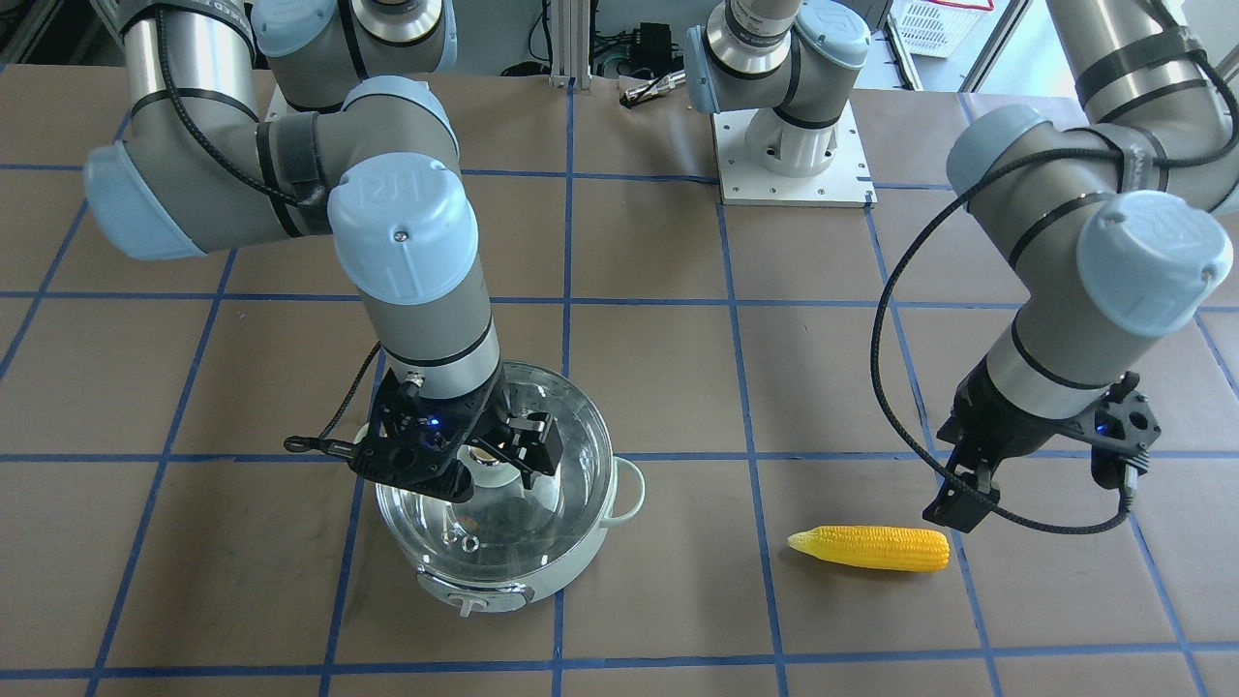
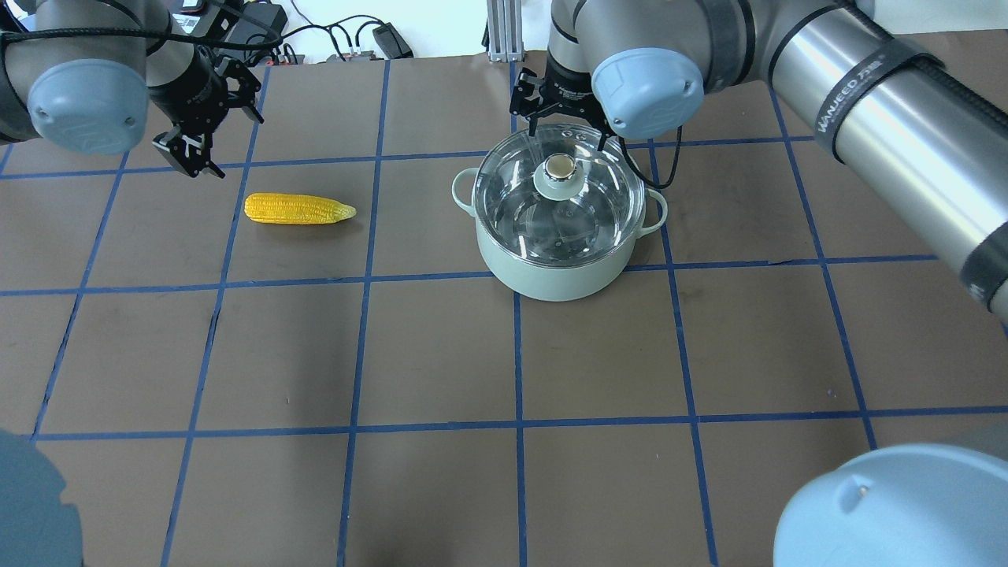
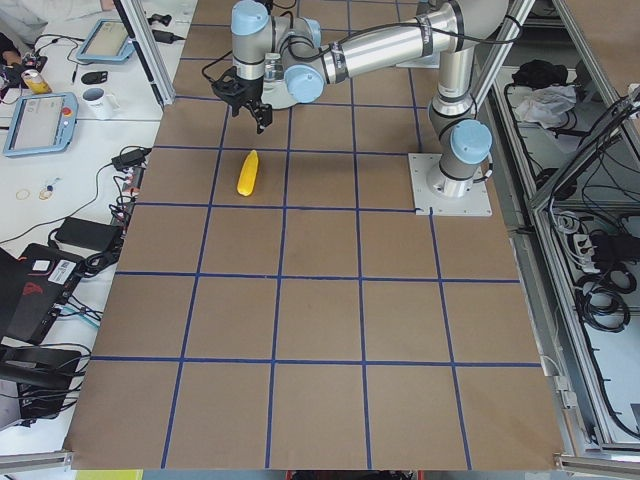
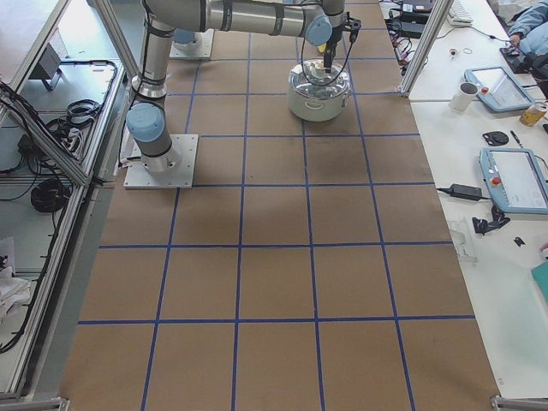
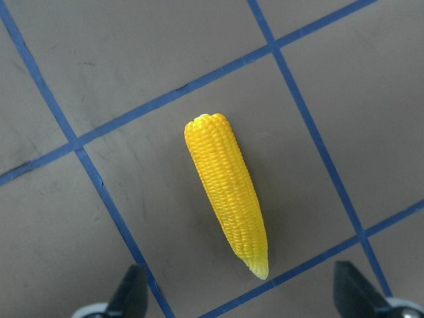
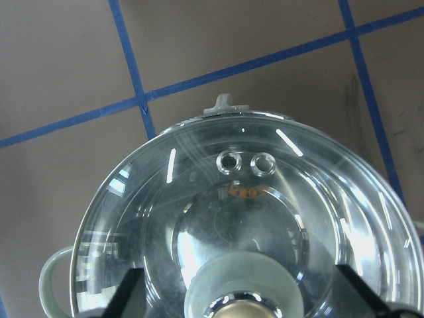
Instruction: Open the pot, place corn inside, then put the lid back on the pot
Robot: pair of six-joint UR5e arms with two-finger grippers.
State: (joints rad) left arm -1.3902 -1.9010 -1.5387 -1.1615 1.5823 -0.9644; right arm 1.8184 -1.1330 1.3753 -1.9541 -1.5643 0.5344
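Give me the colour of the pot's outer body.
The pot is pale mint green, clearest in the overhead exterior view.

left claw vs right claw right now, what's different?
1. Target: the left claw hangs near the corn. The right claw is over the lid, which sits on the pot.
2. Readiness: in the wrist view, the right claw's fingers flank the lid's knob. The left claw's fingers are clear of the corn, not around it.
Shared: both claws are open and hold nothing.
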